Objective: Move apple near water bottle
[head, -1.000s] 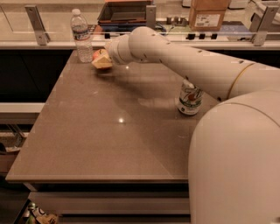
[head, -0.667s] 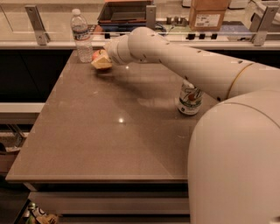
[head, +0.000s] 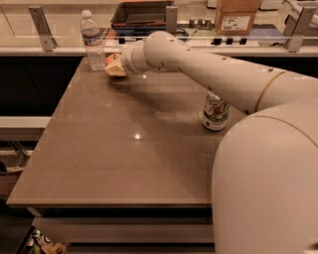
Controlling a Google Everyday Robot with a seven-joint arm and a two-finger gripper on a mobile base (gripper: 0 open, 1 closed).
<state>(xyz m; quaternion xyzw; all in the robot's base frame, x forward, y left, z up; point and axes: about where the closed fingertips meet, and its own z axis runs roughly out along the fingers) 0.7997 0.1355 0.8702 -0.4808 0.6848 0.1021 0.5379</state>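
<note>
The red-orange apple (head: pixel 110 60) is at the far left of the brown table (head: pixel 124 149), just right of the clear water bottle (head: pixel 92 40), which stands upright with its white cap on. My gripper (head: pixel 116 68) is at the apple, covering its right and lower side, at the end of the white arm that reaches across from the right. Only a small part of the apple shows. I cannot tell whether the apple rests on the table or is held just above it.
A green-and-white soda can (head: pixel 215 113) stands at the table's right, partly behind my arm. Beyond the table is a counter with a dark tray (head: pixel 141 13), a cardboard box (head: pixel 237 15) and metal posts (head: pixel 40 27).
</note>
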